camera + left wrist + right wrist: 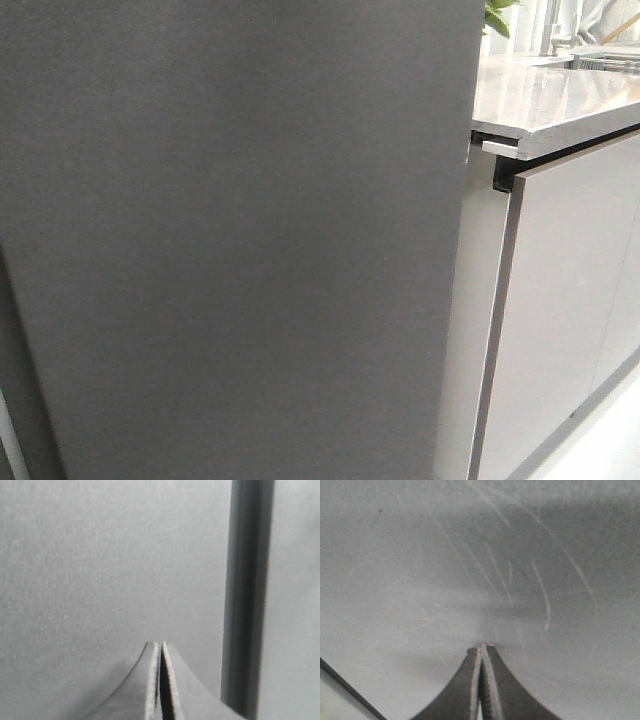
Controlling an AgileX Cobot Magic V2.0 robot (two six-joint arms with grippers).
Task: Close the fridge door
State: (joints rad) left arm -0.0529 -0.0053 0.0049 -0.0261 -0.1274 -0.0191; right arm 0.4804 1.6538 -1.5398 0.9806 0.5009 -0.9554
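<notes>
Fridge door [240,240]: tall flat panel, matte dark grey outer face, filling most of the front view from the left edge to a straight vertical edge right of centre; beside that edge stand a pale side panel [468,330] and light-grey cabinet fronts [560,310], with a glossy stone-look countertop [560,100] above them and a bit of green plant [497,17] behind. Whether the door sits fully flush cannot be told from here, and its inner face is out of sight. Handling, by judgement: rigid, fairly heavy, swinging on a hinge rather than lifting, so it wants a steady flat push and not a grasp; no handle or lip shows on this face. The finish looks smooth and low-grip, so a contact point may skid if pressed at a slant; pressing square on, towards the free edge away from the hinge, should give the most leverage. Faint curved scratches show in the right wrist view, so the surface marks easily. Left gripper [160,644]: fingers pressed together, holding nothing, tips close against the grey face, a darker vertical band [247,595] running alongside. Right gripper [482,647]: likewise pinched closed and empty, tips at or just off the scuffed surface; contact itself cannot be confirmed.
</notes>
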